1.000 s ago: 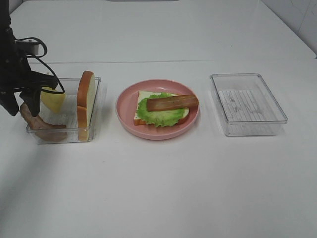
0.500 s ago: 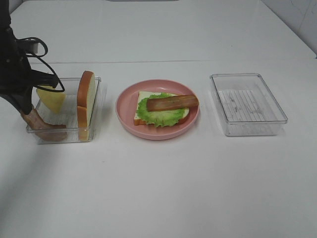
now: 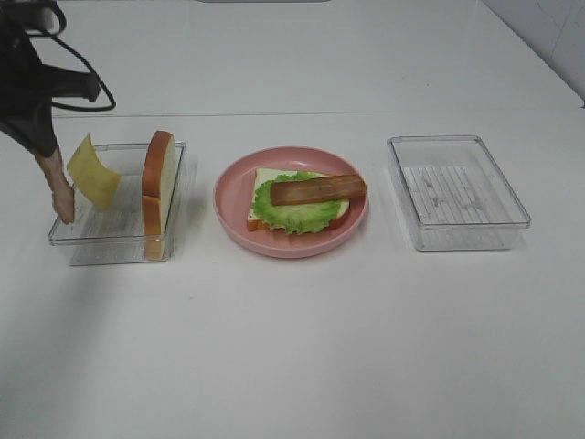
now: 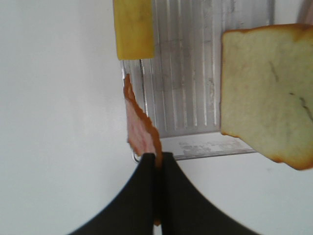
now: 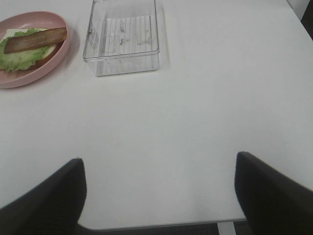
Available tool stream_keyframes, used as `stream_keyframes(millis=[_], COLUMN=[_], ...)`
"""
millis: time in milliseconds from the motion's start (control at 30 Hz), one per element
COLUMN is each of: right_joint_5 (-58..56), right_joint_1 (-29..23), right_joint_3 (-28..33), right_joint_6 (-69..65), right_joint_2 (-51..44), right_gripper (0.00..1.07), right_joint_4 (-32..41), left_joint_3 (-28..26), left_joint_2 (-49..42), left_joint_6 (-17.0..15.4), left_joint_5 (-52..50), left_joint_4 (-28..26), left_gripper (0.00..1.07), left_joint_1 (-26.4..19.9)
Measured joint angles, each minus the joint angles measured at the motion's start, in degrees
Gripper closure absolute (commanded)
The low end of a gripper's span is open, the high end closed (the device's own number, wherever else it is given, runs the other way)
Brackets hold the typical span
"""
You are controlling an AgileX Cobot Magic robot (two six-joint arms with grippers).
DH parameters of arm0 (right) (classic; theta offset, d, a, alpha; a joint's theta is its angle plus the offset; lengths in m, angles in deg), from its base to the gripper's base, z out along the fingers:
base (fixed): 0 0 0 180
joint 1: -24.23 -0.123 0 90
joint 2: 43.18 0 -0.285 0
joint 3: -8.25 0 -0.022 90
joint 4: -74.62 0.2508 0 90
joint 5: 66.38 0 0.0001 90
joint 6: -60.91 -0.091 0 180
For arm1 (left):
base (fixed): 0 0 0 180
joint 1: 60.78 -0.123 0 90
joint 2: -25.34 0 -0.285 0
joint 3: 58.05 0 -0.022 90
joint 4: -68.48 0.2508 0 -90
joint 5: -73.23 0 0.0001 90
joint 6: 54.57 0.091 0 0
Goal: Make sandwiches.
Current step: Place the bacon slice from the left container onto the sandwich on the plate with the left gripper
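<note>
Right now the left end effector (image 4: pixel 157 157) is clamped on one end of a bacon strip (image 4: pixel 139 128), which hangs limp over the left edge of the left tray (image 3: pixel 110 240). Cheese (image 3: pixel 91 172) and an upright bread slice (image 3: pixel 157 192) sit in that tray. On the plate (image 3: pixel 228 208) at centre lie a bread base (image 3: pixel 265 176), lettuce (image 3: pixel 283 216) and a second bacon strip (image 3: pixel 318 189). The hanging strip looks light and floppy and will likely swing, so an end pinch suits draping it down. The right end effector (image 5: pixel 159 196) hovers over the near tabletop (image 5: pixel 195 122), jaws apart.
</note>
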Motion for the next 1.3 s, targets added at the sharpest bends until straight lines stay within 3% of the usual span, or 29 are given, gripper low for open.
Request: stream_keyframes(millis=[267,433,567,600,667,833,1300], right_joint_5=[0.0,0.0,0.0,0.0,0.0,0.0,0.0], right_joint_1=[0.0,0.0,0.0,0.0,0.0,0.0,0.0], right_joint_3=[0.0,0.0,0.0,0.0,0.0,0.0,0.0], right_joint_6=[0.0,0.0,0.0,0.0,0.0,0.0,0.0], right_joint_2=[0.0,0.0,0.0,0.0,0.0,0.0,0.0], right_gripper=[0.27,0.27,0.27,0.27,0.27,0.27,0.27], right_joint_4=[0.4,0.4,0.4,0.4,0.4,0.4,0.4], left_joint_3=[-1.4,-8.7,-18.6,-18.6,-23.4,-29.4,-42.3], left_joint_2=[-9.8,-11.6,-10.4,-10.4,-8.5,-2.6,16.0], left_joint_6=[-0.1,0.1,0.2,0.2,0.2,0.2,1.8], left_joint_5=[2.1,6.1,6.2,6.2,6.2,6.3,6.4], left_joint_4=[-1.5,-3.1,-4.5,-4.5,-6.8,-10.9,-18.9], left_gripper=[1.07,1.07,1.07,1.07,1.07,1.07,1.07], left_joint_1=[0.1,1.0,3.8,3.8,6.0,9.7,17.2])
